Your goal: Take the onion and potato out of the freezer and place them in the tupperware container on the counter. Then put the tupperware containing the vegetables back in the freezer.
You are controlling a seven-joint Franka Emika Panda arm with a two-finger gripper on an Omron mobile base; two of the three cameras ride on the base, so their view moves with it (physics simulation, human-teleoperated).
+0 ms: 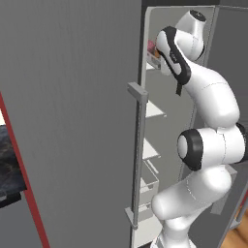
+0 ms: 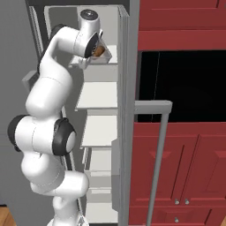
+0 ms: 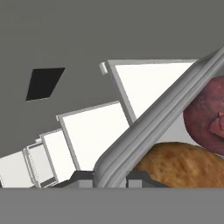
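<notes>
- I judged the potato [image 3: 183, 164] firm and fairly light; I'd take it across its middle.
- The gripper [image 3: 109, 178] straddled the tub's rim [image 3: 153, 127]; how the jaws stood I couldn't tell.

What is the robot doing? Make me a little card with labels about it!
place: the freezer, door open, pale white shelves inside
arm: reaching up to the top shelf
claw: one finger on each side of the tub's rim, seemingly pinching it
tub: the tupperware container, held up at the top shelf
inside the tub: a brown potato and a reddish onion, side by side
task stage: the vegetables are already in the tub, and the tub is going into the freezer
</notes>
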